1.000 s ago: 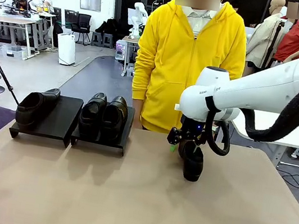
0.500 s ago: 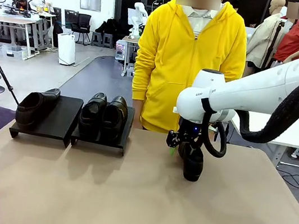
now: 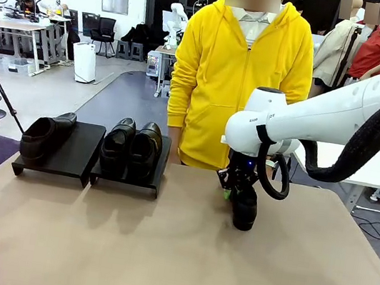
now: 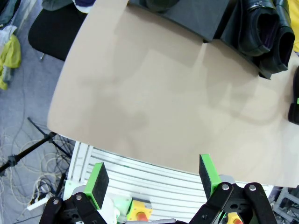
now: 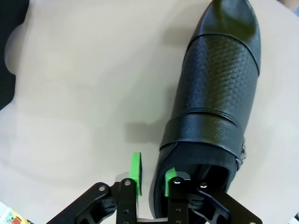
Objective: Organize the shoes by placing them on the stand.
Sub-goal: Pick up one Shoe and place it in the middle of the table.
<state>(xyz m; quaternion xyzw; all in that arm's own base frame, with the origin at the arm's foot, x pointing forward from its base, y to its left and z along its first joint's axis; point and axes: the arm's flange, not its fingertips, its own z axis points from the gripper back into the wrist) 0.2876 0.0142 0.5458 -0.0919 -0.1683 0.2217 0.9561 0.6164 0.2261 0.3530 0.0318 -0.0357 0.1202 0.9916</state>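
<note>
Shoes are sitting on the stand at the table's far left: one shoe is lying on the left section, and a pair is standing side by side on the right section, toes pointing away from my side of the table.

My left gripper is hovering off the table's near edge, and its green-padded fingers are standing wide apart with nothing between them. In the left wrist view, the stand's two sections and the pair are showing along the top edge, well apart from this gripper.

A person in a yellow hoodie is standing at the far side of the table, behind its middle.

My right arm is reaching in from the right and bending down over the fourth shoe, which is resting on the table right of centre, well apart from the stand. My right gripper is pointing downward at the shoe's heel end. One finger is sitting outside the heel collar and the other is sitting just inside the opening, so the two pads are closing on the collar's edge between them. The shoe's sole is lying flat on the table, with the toe pointing away from my wrist.
</note>
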